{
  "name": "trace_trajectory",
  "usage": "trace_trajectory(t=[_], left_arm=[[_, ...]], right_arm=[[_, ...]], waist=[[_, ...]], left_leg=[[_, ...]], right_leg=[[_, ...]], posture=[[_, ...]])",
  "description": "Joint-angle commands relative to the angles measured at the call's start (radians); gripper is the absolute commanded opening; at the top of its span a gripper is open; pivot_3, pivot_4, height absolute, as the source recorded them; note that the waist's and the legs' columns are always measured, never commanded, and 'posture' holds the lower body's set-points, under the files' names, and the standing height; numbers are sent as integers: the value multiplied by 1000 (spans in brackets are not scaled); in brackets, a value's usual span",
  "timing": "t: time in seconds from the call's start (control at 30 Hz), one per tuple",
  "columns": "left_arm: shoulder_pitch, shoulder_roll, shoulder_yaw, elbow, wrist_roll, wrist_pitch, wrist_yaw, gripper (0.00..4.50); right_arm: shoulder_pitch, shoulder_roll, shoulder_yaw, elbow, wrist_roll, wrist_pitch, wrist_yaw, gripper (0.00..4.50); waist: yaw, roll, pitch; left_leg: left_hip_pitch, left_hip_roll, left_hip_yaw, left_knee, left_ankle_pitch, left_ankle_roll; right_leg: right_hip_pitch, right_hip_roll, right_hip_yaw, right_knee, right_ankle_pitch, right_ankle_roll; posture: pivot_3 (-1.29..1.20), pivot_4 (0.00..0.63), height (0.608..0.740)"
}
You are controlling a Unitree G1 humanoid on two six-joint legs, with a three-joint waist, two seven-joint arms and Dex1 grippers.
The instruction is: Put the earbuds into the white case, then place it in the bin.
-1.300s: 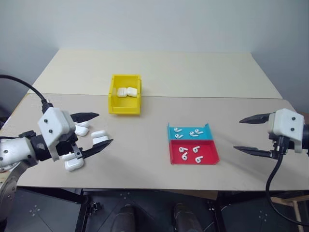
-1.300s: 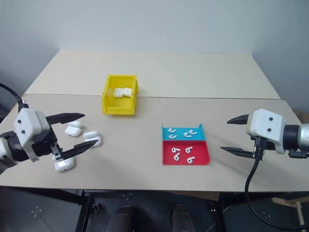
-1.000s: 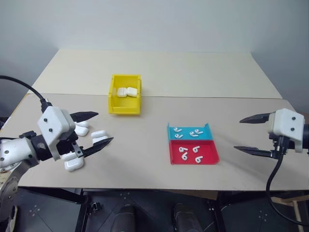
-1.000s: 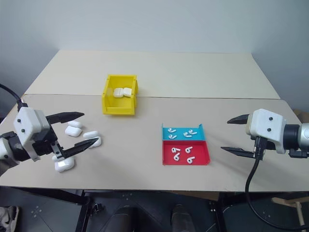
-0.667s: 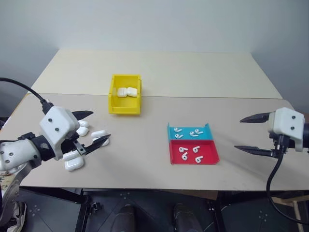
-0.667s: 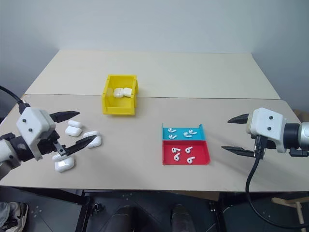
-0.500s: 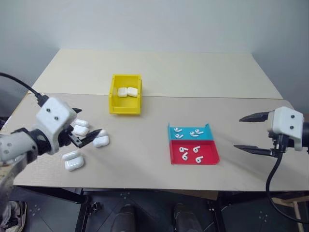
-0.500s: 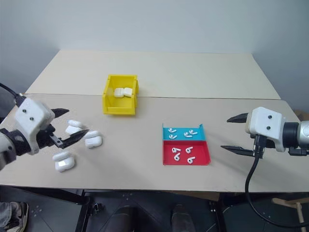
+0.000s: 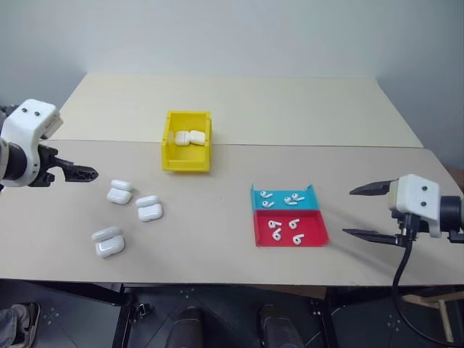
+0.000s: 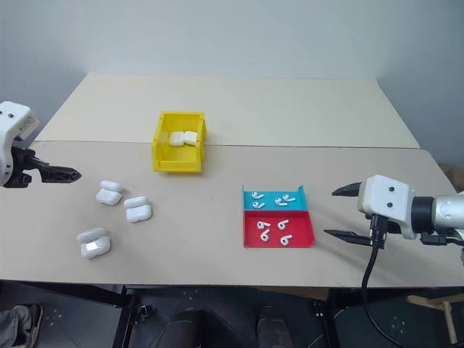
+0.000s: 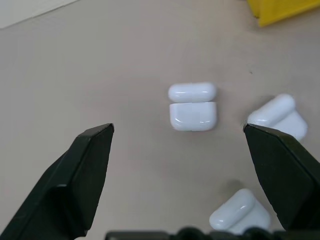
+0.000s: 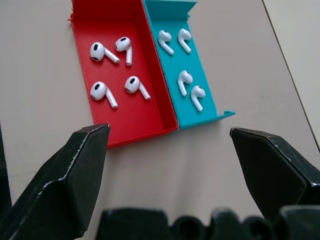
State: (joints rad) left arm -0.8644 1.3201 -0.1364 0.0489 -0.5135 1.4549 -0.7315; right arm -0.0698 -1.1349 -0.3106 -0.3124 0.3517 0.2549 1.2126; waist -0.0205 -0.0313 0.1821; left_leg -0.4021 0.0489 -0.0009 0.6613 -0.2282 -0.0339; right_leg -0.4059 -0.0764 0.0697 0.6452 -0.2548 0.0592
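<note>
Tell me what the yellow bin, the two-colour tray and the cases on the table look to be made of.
Yellow bin: looks like moulded plastic, opaque, uniform colour, slight sheen.
Teal-and-red tray: thin rigid plastic, matte; crisp edges and ragged corners hint at 3D printing, not certain.
White cases: hard glossy plastic; soft highlights on the rounded lids.
Table: matte beige, likely laminate board.

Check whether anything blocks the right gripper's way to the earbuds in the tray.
Nothing visible does. The right gripper stands open over bare table, short of the teal-and-red tray; the earbuds lie loose and uncovered in both its open-topped halves.
</note>
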Motion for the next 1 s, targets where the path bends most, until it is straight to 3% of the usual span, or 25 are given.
trace_trajectory(t=[0.03,0.23,0.4,1.0], left_arm=[[-119,-13,-178,180,105,-76,-129,4500],[-284,-135,-398,485,273,-214,-313,4500],[-381,-240,-474,709,374,-287,-446,4500],[-402,-434,-446,974,574,-368,-552,4500]], right_arm=[[-17,4,8,2,-4,-4,-12,4465],[-46,7,35,27,-12,-9,-14,4465],[-39,8,38,22,-13,2,-24,4465],[12,10,13,-30,-6,34,-59,4465]], waist=[[2,0,0],[8,-1,0],[7,-2,1],[4,-3,1]], left_leg=[[-1,0,0,0,0,0],[-2,0,0,1,0,0],[-4,0,-1,1,0,0],[-5,0,-1,2,0,0]], right_leg=[[0,0,0,0,0,0],[-1,0,-1,0,0,0],[-2,0,-1,0,0,0],[-3,0,-1,1,0,0]], posture=[[0,150,740],[0,150,740],[0,150,740],[0,150,740]])
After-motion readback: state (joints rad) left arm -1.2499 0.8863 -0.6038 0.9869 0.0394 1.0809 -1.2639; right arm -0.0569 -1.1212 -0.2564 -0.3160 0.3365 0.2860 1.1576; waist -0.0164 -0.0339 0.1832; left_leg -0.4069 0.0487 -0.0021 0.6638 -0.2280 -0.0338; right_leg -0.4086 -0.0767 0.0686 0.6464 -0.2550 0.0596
